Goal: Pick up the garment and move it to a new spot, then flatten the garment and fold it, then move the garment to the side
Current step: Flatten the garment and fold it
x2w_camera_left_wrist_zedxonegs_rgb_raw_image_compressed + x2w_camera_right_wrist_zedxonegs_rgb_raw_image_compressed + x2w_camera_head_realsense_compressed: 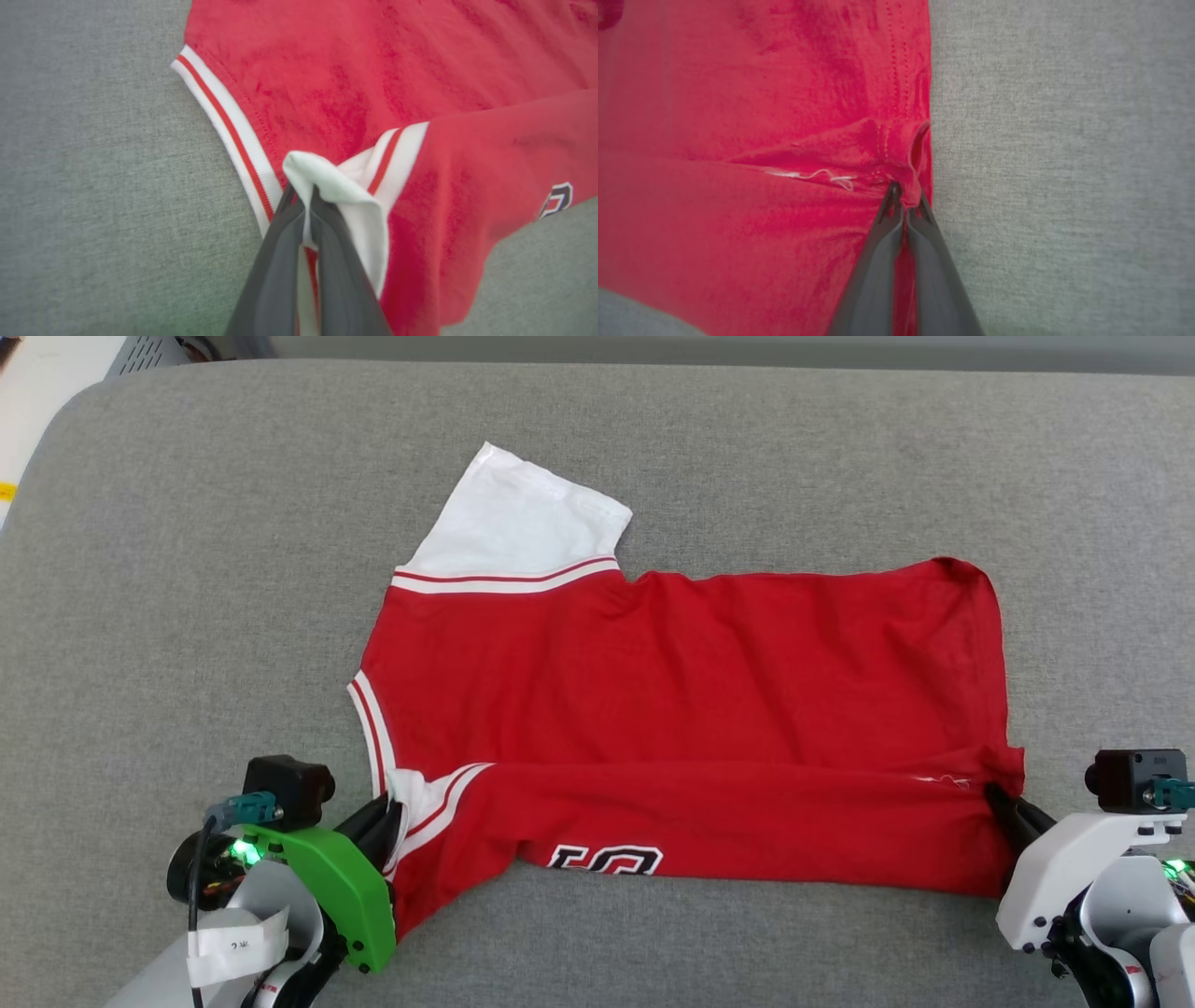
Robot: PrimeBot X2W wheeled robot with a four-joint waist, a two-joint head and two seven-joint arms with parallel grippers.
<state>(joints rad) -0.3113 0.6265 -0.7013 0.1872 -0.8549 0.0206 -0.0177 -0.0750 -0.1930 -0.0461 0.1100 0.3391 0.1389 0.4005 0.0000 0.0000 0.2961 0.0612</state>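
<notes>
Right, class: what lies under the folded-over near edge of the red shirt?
The fold lies on more of the red shirt, spread on the grey cushion. The cloth it covers is hidden, and so is most of the black print at its near edge.

From the head we look forward and steeply down on the grey cushion (pixel 187 523). We stand far enough back to take in the whole garment (pixel 672 709), with our left gripper (pixel 395 805) at the lower left and our right gripper (pixel 992 792) at the lower right. Our left wrist camera sits close behind the left fingers (pixel 280 261) and looks along them at the white sleeve fold (pixel 336 186) at their tips. Our right wrist camera looks along the right fingers (pixel 878 261), close on the red hem corner (pixel 920 140) just beyond their tips, with cushion right of them. Both close patches lie within the head view, at the garment's two near corners.
</notes>
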